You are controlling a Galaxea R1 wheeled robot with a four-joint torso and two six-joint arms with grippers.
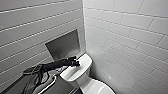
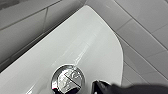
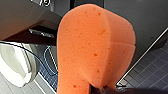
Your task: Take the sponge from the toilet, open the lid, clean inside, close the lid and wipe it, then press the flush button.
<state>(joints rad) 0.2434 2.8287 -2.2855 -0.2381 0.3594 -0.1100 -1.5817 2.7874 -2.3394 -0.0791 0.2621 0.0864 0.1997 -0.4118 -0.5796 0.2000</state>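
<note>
One sponge [image 3: 95,45], orange, porous and soft, bulges where the right hand [image 3: 100,89] grips its narrow end, closed on it; behind lie small dark floor tiles [image 3: 150,72]. The black left hand [image 1: 75,63] hangs just beside the one round flush button [image 2: 68,79], shiny metal split by a line, set in the glossy white tank top of the toilet [image 1: 83,72]; open or closed, I cannot tell. Beyond stand one steel wall niche [image 1: 65,47] and white tiled walls [image 1: 125,37]
</note>
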